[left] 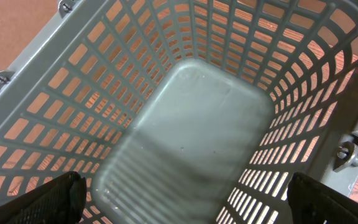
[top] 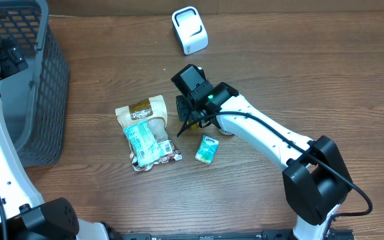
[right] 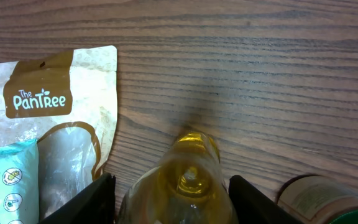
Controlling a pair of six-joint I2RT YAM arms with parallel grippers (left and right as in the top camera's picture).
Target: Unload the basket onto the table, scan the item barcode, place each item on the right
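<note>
At your far left, the grey basket (top: 45, 80) sits at the table edge. Your left gripper (left: 191, 205) hangs over its bare floor with its jaws fully apart and nothing between them. You can leave that arm where it is for now.

Toward the middle, the Pantree pouch (right: 61, 99) lies flat with a blue-and-white packet (top: 144, 140) on top of it.

Just right of the pouch is the item you are working on, a yellow bottle (right: 191, 168) standing on the wood. Your right gripper (right: 169, 199) straddles it with one finger close on each side. The wrist view does not show whether the pads are pressing on it, so treat the grasp as unconfirmed.

A small teal carton (top: 207, 150) lies just beside it, and a jar (right: 316, 199) sits at the right edge of the wrist view.

By my reading, you are at the pick-up step and nothing has been scanned. Next, get a firm hold on the round body and lift it clear of the carton and jar. Then carry it up the table to the white scanner (top: 189, 30), which stands well apart. No barcode shows here, so you will probably have to turn the label toward it.
</note>
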